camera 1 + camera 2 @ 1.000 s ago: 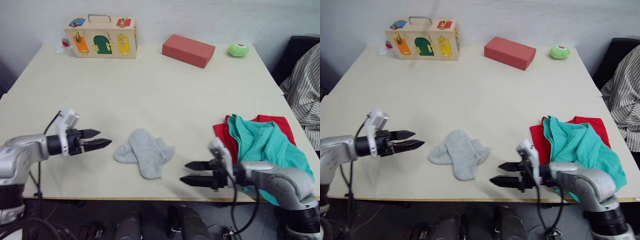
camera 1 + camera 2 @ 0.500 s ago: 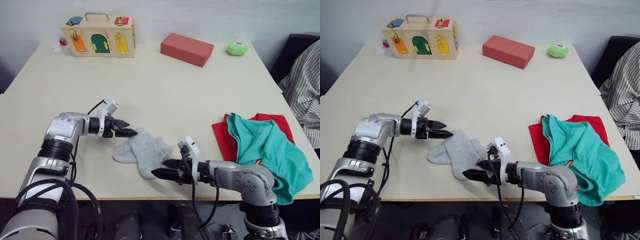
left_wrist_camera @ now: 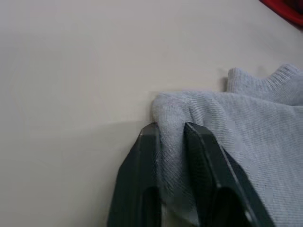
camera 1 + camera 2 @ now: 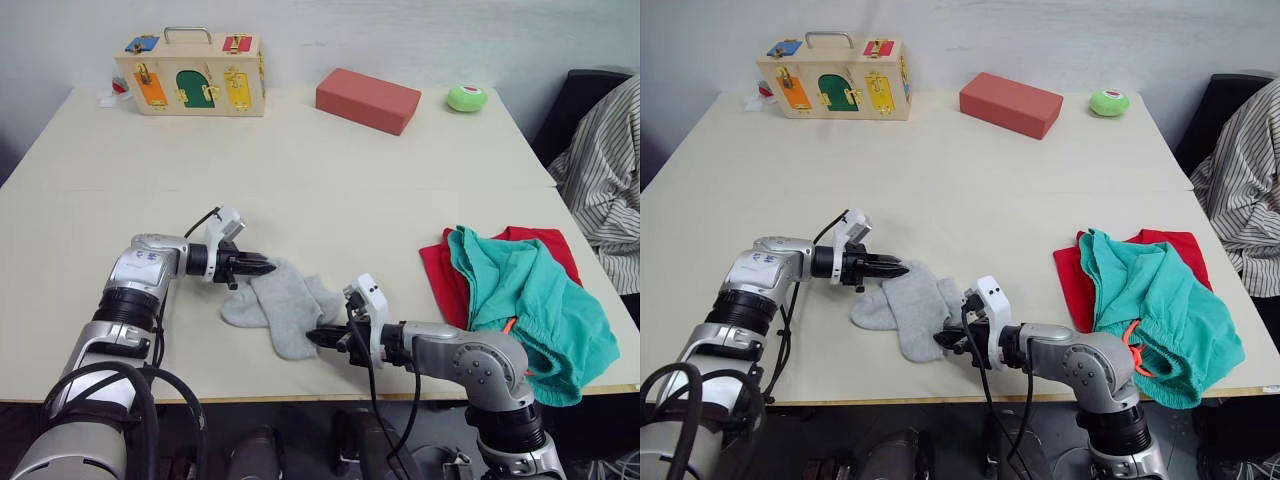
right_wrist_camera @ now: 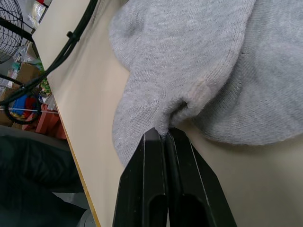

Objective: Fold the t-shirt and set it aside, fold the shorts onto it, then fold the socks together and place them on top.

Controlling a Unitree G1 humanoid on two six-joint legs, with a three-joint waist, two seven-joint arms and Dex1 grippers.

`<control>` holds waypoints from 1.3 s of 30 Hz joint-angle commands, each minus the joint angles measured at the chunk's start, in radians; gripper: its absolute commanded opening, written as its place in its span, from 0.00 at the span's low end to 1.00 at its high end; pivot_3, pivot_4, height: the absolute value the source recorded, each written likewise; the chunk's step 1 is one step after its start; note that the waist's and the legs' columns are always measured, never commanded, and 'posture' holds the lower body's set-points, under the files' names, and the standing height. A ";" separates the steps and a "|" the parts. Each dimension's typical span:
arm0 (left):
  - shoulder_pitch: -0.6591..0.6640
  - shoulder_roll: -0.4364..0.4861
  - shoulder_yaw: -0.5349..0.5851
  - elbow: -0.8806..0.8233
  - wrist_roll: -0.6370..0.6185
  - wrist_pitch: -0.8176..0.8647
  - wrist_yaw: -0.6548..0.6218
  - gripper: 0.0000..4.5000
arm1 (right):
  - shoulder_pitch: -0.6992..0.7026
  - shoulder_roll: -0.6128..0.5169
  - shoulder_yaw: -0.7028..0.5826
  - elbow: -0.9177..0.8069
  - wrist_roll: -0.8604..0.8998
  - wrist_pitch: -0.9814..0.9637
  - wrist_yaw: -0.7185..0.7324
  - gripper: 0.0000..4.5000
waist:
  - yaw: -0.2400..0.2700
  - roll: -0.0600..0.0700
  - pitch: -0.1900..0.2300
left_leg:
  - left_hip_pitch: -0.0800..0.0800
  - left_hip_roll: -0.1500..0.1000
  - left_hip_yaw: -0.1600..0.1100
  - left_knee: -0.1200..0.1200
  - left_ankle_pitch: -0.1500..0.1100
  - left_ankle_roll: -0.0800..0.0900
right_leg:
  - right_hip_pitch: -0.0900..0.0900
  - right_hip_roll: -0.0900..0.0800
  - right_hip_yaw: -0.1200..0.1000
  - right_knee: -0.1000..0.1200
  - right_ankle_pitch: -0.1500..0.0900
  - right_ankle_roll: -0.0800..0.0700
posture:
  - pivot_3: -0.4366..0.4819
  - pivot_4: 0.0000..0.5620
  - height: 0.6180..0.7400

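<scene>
The grey socks (image 4: 283, 305) lie overlapped near the front edge of the pale surface (image 4: 330, 190). The left pincer (image 3: 169, 131) is clenched on a fold at their far edge, and the right pincer (image 5: 159, 137) is pinched tight on a fold at their near edge. To the right, the teal shorts (image 4: 530, 300) lie bunched on the red t-shirt (image 4: 445, 275).

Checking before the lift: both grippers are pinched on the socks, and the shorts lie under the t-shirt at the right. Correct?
Not quite. The shorts lie on top of the t-shirt, as the left eye view shows. The left gripper and right gripper are indeed pinched on the socks.
</scene>
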 commanded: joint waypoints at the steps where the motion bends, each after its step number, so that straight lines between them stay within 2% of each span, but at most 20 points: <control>1: 0.034 0.000 0.042 -0.044 -0.016 0.021 0.030 0.00 | -0.003 -0.007 -0.021 0.028 0.014 0.000 0.021 0.00 | -0.001 0.000 0.000 | 0.000 0.000 0.000 0.000 0.000 0.000 | 0.000 0.000 0.000 0.000 0.000 0.000 | 0.48 0.27 1.00; 5: 0.077 0.004 0.132 -0.156 -0.085 0.079 0.072 0.00 | -0.023 -0.021 -0.098 0.019 0.090 0.049 0.054 0.00 | 0.000 0.000 0.000 | -0.001 0.000 0.000 0.000 0.000 0.000 | -0.001 0.000 0.000 0.000 0.000 0.000 | 0.48 0.27 1.00; 11: 0.199 0.040 0.221 -0.417 -0.165 0.223 0.143 0.00 | -0.086 -0.109 -0.197 0.024 0.261 0.192 0.143 0.00 | 0.000 0.000 0.000 | -0.002 0.000 0.000 0.000 0.000 0.001 | -0.002 -0.001 0.000 0.000 0.000 0.000 | 0.48 0.27 1.00; 17: 0.333 0.027 0.329 -0.692 -0.257 0.358 0.288 0.00 | -0.212 -0.150 -0.232 0.136 0.315 0.284 0.165 0.00 | -0.002 0.001 0.001 | -0.001 0.000 -0.001 -0.001 -0.003 0.005 | -0.002 -0.001 0.000 0.000 0.000 0.000 | 0.48 0.27 1.00; 21: 0.498 0.055 0.389 -0.889 -0.266 0.405 0.375 0.00 | -0.346 -0.224 -0.173 0.293 0.236 0.239 0.240 0.00 | -0.007 0.004 0.003 | -0.001 0.000 0.001 -0.002 -0.003 0.005 | -0.002 -0.001 0.002 0.000 0.000 0.000 | 0.48 0.27 1.00; 25: 0.604 0.020 0.451 -1.012 -0.305 0.441 0.461 0.00 | -0.440 -0.287 -0.059 0.400 0.161 0.183 0.355 0.00 | 0.000 0.004 0.003 | -0.002 0.000 0.000 -0.003 -0.002 0.005 | -0.002 -0.001 0.001 -0.001 0.000 0.000 | 0.48 0.27 1.00; 32: 0.753 -0.108 0.527 -1.170 -0.358 0.433 0.612 0.00 | -0.574 -0.325 0.115 0.559 0.017 0.052 0.546 0.00 | 0.001 0.005 0.003 | -0.002 0.000 0.000 -0.003 -0.003 0.005 | -0.002 -0.001 0.001 -0.003 0.000 0.001 | 0.48 0.27 1.00; 39: 0.834 -0.204 0.534 -1.231 -0.356 0.380 0.731 0.00 | -0.633 -0.304 0.188 0.661 -0.098 -0.056 0.662 0.00 | 0.001 0.005 0.003 | -0.002 0.000 0.000 -0.004 -0.003 0.006 | -0.002 -0.001 0.000 -0.003 0.001 0.000 | 0.48 0.27 1.00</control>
